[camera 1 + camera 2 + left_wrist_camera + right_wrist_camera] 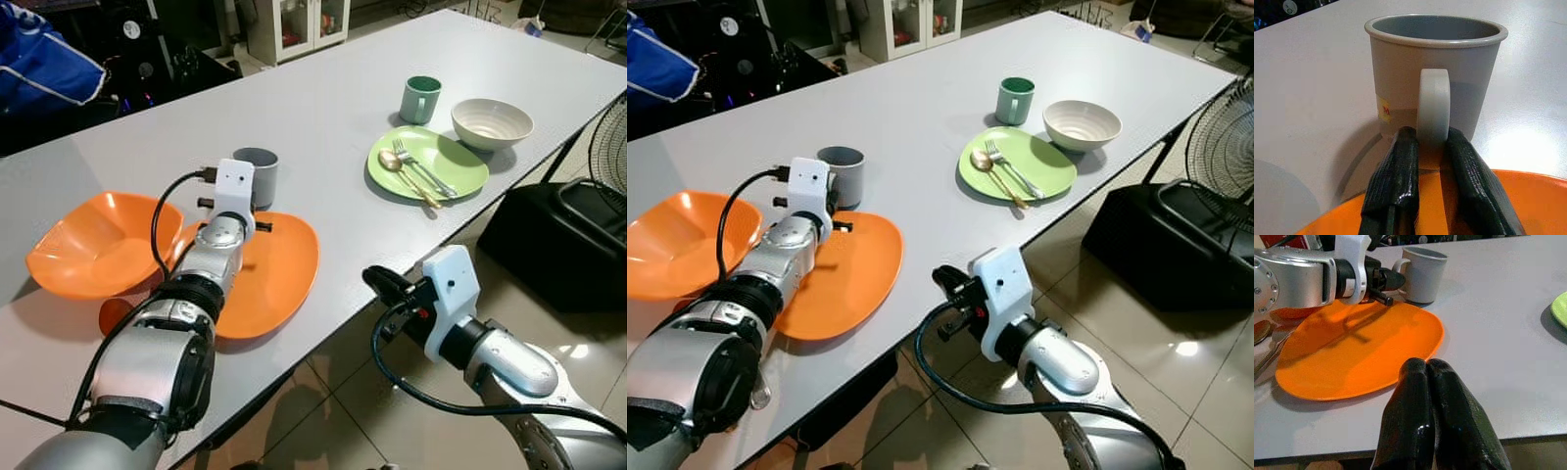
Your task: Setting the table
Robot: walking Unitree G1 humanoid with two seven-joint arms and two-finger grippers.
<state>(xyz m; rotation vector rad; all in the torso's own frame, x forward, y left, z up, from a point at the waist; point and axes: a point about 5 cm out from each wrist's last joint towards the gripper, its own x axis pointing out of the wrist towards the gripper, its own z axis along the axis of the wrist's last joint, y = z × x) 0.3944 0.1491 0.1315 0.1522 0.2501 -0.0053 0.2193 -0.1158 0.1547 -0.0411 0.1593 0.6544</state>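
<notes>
The left arm reaches forward over the table, its silver forearm and white wrist block pointing away from the body. The left gripper [1432,147] has its two black fingers [1396,181] closed around the handle of a grey mug [1434,68], one finger on each side. The right arm is bent and held lower, off the table's near edge, above the floor. The right gripper [1426,368] points toward the table with its fingers pressed together, holding nothing.
</notes>
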